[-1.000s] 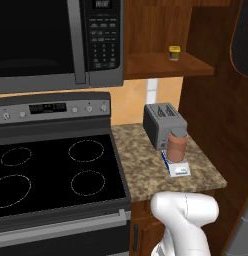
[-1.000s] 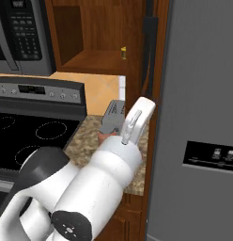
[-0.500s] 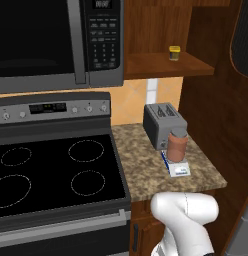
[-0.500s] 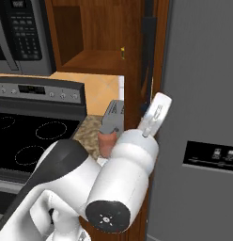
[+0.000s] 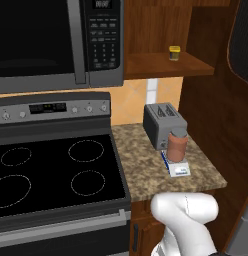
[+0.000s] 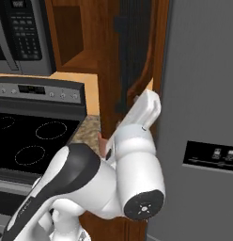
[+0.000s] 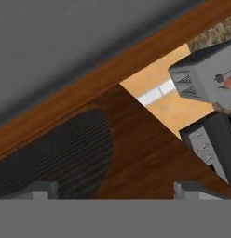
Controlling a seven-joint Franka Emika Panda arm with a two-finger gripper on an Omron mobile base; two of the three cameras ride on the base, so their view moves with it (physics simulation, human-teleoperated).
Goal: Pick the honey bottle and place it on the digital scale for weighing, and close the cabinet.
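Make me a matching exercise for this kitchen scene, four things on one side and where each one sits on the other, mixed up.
Things:
1. honey bottle
2. toaster
3. small yellow jar
4. microwave

Places:
A. above the stove
B. on the cabinet shelf
C. on the digital scale
D. on the counter behind the scale

Pairs: 1-C, 2-D, 3-B, 4-A

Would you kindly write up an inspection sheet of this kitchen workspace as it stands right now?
Surface: speckled granite counter right of the black stove.
Job's things: honey bottle stands upright on the digital scale; cabinet door not fully closed, shelf visible.
Clutter: grey toaster behind the bottle; tiny yellow jar on the cabinet shelf.
Grippers: gripper facing the door panel, holding nothing.
Cables: nothing seen.
Surroundings: microwave above the stove; grey refrigerator at right.
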